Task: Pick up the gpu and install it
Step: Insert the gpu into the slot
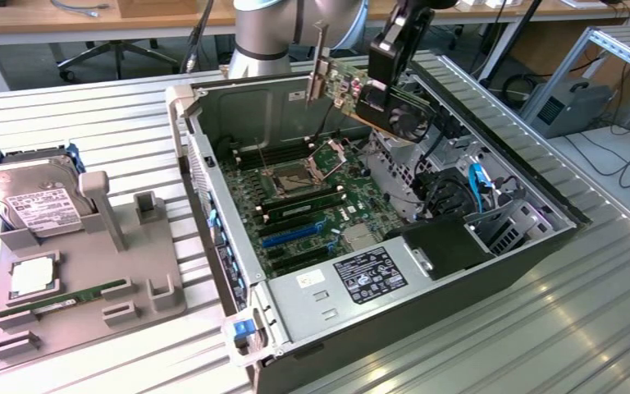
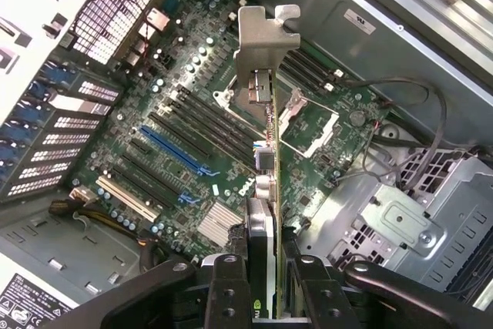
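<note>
My gripper (image 1: 386, 78) is shut on the gpu (image 1: 372, 100), a green card with a black fan cooler. I hold it in the air over the open computer case (image 1: 200, 131), above the back part of the motherboard (image 1: 304, 205). Its silver end bracket (image 1: 320, 61) points toward the case's rear wall. In the wrist view the gpu (image 2: 266, 213) shows edge-on between my two fingers (image 2: 227, 290), and the bracket (image 2: 266, 44) hangs over the board. The blue expansion slot (image 2: 177, 152) lies below and to one side of the card, apart from it.
A grey fixture tray (image 1: 85, 271) on the exterior view's left carries a hard drive (image 1: 36, 205), a RAM stick (image 1: 63, 300) and a CPU (image 1: 33, 275). A drive cage (image 2: 400, 221) and cables (image 1: 474, 185) crowd the case beside the card. The arm's base (image 1: 260, 33) stands behind the case.
</note>
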